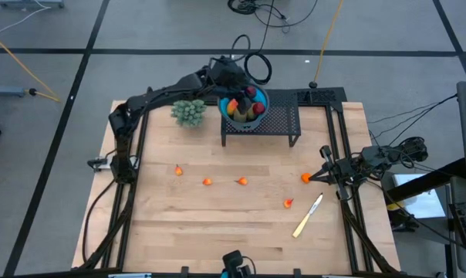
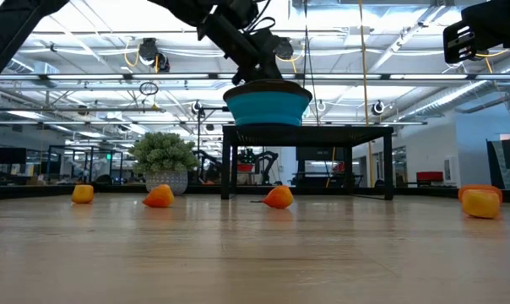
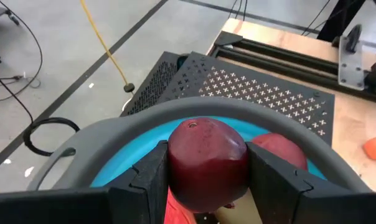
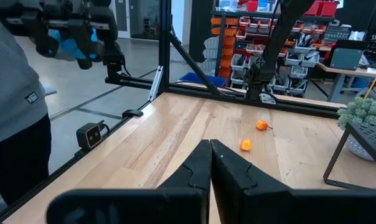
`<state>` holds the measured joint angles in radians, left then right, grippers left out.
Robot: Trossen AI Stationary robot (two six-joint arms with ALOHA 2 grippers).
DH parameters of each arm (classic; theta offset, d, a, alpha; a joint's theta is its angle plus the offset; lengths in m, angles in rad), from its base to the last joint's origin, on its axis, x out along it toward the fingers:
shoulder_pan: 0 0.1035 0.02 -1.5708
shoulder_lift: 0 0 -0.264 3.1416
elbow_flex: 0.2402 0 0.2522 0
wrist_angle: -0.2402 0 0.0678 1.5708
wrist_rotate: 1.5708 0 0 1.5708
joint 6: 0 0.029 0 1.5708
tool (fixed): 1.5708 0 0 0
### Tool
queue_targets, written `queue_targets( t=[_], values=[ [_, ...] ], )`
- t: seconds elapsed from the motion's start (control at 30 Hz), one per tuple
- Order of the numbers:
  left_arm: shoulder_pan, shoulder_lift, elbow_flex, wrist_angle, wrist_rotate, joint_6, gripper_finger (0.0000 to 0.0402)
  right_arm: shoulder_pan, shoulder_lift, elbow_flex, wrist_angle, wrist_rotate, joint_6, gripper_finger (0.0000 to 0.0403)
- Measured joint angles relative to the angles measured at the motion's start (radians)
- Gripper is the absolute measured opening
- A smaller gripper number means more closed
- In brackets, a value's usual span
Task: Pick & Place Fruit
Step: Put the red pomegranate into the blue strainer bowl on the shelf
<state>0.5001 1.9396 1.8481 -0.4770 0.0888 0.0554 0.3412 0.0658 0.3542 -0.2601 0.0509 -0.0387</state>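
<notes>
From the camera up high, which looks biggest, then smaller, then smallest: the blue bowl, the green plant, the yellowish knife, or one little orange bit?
1. Blue bowl
2. Green plant
3. Knife: longer than the plant but thin, so unsure
4. Orange bit

The left gripper (image 1: pixel 244 94) hangs over the bowl (image 1: pixel 258 116), a ball of fruit (image 3: pixel 206 163) between its fingers. The bowl sits on a rack (image 1: pixel 283 123) at the bench's (image 1: pixel 217 224) far edge. Just left of the gripper stands a plant (image 1: pixel 189 112). Nearer than it, five small fruit bits (image 1: pixel 207 181) lie scattered across the bench, and a knife (image 1: pixel 308 215) lies beside the right gripper (image 1: pixel 325 154).
</notes>
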Motion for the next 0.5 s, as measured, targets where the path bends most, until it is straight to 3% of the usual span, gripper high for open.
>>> queue_targets(
  t=[0.5],
  values=[
    [-0.018,0.033,0.0,-0.058,-0.014,0.026,0.0177,0.0,0.0,0.0,0.0,0.0,0.0,0.0]
  ],
)
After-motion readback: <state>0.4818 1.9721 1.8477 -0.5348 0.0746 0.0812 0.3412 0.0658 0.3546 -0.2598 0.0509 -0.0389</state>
